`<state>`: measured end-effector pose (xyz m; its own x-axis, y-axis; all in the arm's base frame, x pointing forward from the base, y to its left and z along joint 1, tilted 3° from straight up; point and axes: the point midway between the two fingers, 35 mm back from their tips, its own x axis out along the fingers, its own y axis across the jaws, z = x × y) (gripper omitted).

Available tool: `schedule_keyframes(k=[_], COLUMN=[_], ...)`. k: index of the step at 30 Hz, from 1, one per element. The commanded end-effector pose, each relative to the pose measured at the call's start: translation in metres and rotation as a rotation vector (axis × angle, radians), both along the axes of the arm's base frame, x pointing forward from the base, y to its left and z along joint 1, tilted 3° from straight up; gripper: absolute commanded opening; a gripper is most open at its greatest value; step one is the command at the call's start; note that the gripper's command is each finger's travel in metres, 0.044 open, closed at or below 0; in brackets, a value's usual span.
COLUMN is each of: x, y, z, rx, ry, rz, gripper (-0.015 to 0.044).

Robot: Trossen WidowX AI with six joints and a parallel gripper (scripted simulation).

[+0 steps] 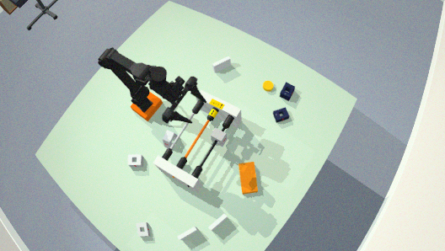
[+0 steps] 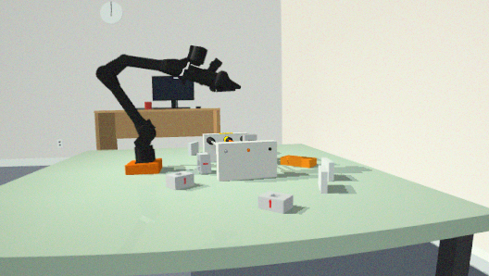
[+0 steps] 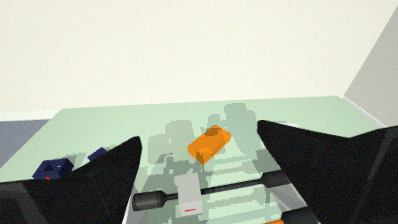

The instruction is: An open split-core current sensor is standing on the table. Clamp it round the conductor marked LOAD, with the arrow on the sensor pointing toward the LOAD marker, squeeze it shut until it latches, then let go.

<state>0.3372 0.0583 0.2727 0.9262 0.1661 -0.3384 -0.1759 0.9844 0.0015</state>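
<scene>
My gripper [image 1: 198,112] [image 2: 239,87] [image 3: 200,133] is open and empty, high above the rack's back-left part. The rack holds a pale conductor [image 1: 182,130], an orange conductor [image 1: 197,140] and a black conductor [image 1: 208,153]. A yellow tag [image 1: 213,113] is at the orange one's back end, and a yellow label [image 1: 217,104] lies on the back wall; their lettering is unreadable. A grey-white block [image 1: 218,136] [image 3: 190,195] sits on the black conductor. A white block with a red mark [image 1: 169,138] [image 2: 204,163] stands beside the pale conductor; whether it is the open sensor I cannot tell.
White holed blocks [image 1: 135,160] [image 2: 275,202] lie left and in front. White plates [image 1: 222,64] [image 1: 222,225] stand behind and in front. Right are an orange block [image 1: 248,178] [image 2: 298,161] [image 3: 209,145], a dark blue holed block [image 1: 281,114] [image 3: 53,169], another behind it, and a yellow disc [image 1: 268,86].
</scene>
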Motion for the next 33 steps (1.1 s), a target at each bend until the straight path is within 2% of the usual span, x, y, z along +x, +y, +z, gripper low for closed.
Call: schedule_keyframes(k=[1, 11, 33], x=[-0.012, -0.057, -0.058], y=[0.063, 0.106, 0.106], z=[-0.050, -0.085, -0.086], rx=[-0.101, -0.265, -0.267], ry=[0.401, 0.793, 0.796], rz=[0.201, 0.372, 0.373], gripper=[0.0440, 0.0440, 0.0440])
